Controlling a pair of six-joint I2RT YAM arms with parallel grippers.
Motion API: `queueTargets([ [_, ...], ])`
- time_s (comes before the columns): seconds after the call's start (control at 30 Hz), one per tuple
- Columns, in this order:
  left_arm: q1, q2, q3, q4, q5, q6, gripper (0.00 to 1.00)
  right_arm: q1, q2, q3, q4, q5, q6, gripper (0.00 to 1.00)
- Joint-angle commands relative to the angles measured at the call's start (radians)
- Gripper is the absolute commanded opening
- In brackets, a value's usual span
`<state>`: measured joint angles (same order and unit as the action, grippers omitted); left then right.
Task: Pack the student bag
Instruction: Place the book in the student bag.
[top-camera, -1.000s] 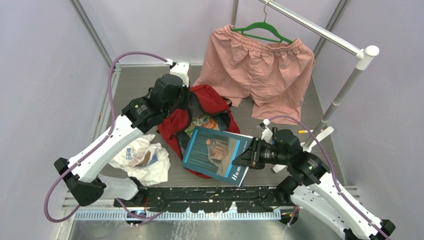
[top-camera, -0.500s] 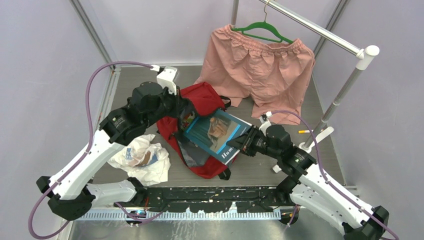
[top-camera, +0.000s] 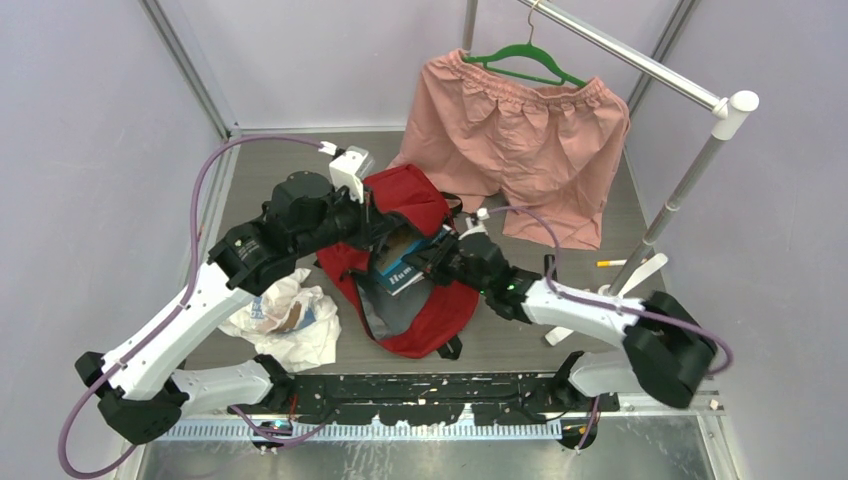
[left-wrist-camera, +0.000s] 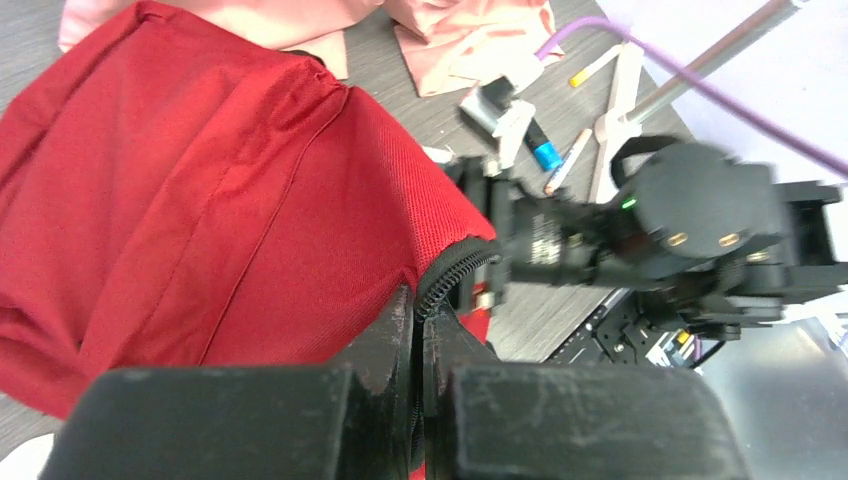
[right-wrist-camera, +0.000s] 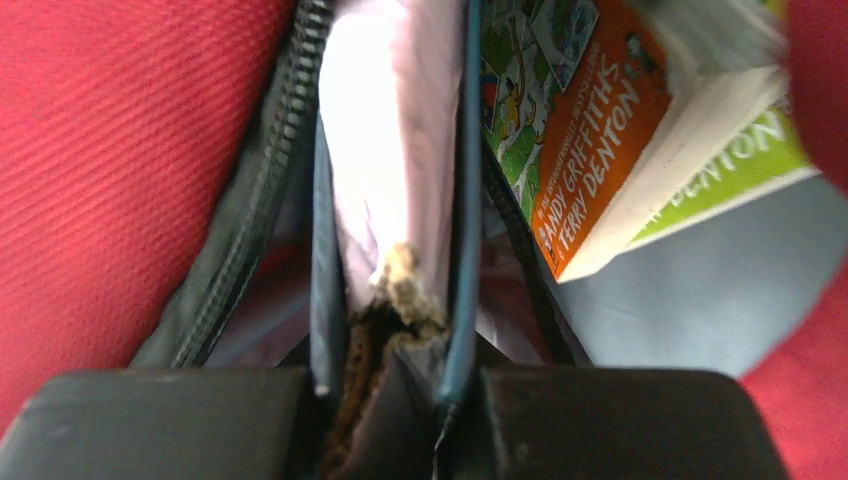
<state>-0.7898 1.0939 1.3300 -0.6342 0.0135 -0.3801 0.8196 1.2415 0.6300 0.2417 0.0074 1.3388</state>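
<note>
The red student bag (top-camera: 425, 200) lies open mid-table, its grey lining (top-camera: 385, 315) showing. My left gripper (top-camera: 375, 222) is shut on the bag's zipper edge (left-wrist-camera: 450, 275) and holds the opening up. My right gripper (top-camera: 430, 265) is shut on a blue-covered book (top-camera: 405, 275), which sits partly inside the opening. In the right wrist view the book (right-wrist-camera: 395, 190) is edge-on between my fingers, beside an orange and green book (right-wrist-camera: 600, 150) inside the bag. The bag's red fabric (left-wrist-camera: 200, 200) covers much of the left half of the left wrist view.
A crumpled white plastic bag (top-camera: 285, 315) lies left of the bag. Pink shorts (top-camera: 520, 140) on a green hanger (top-camera: 525, 60) hang from a metal rail (top-camera: 640, 55) at the back right. Small pens (top-camera: 608, 263) lie by the rail's foot.
My right gripper has moved left and forward, carrying the blue book from above the table into the bag's opening. My left gripper still holds the zipper edge.
</note>
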Motion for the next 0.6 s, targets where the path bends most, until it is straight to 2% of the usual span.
queueTargets([
  [0.0,0.0,-0.024,-0.019,0.139,0.096,-0.032,0.0,0.052,0.173,0.047,0.279,0.173,0.019,0.01],
  [0.07,0.0,-0.037,-0.04,0.16,0.119,-0.054,0.0,0.053,0.252,0.071,0.337,0.18,0.012,0.03],
  [0.1,0.0,-0.047,-0.051,0.168,0.127,-0.063,0.0,0.051,0.281,0.079,0.339,0.182,0.009,0.1],
  [0.2,0.0,-0.065,-0.076,0.164,0.128,-0.078,0.0,0.051,0.301,0.062,0.358,0.154,0.019,0.5],
  [0.23,0.0,-0.069,-0.08,0.152,0.124,-0.078,0.01,0.051,0.282,0.049,0.343,0.147,0.011,0.6],
  [0.27,0.0,-0.072,-0.081,0.132,0.112,-0.078,0.14,0.05,0.251,0.036,0.306,0.145,0.001,0.66],
  [0.3,0.0,-0.074,-0.08,0.111,0.089,-0.078,0.33,0.051,0.211,0.023,0.257,0.146,-0.017,0.71],
  [0.33,0.0,-0.077,-0.077,0.091,0.053,-0.08,0.46,0.052,0.162,0.009,0.2,0.147,-0.04,0.76],
  [0.37,0.0,-0.081,-0.076,0.073,0.025,-0.08,0.54,0.053,0.113,-0.002,0.126,0.15,-0.065,0.8],
  [0.43,0.001,-0.097,-0.074,0.034,-0.058,-0.08,0.61,0.056,-0.01,-0.028,-0.016,0.162,-0.12,0.83],
  [0.57,0.003,-0.146,-0.09,-0.061,-0.238,-0.071,0.66,0.061,-0.279,-0.084,-0.326,0.192,-0.195,0.88],
])
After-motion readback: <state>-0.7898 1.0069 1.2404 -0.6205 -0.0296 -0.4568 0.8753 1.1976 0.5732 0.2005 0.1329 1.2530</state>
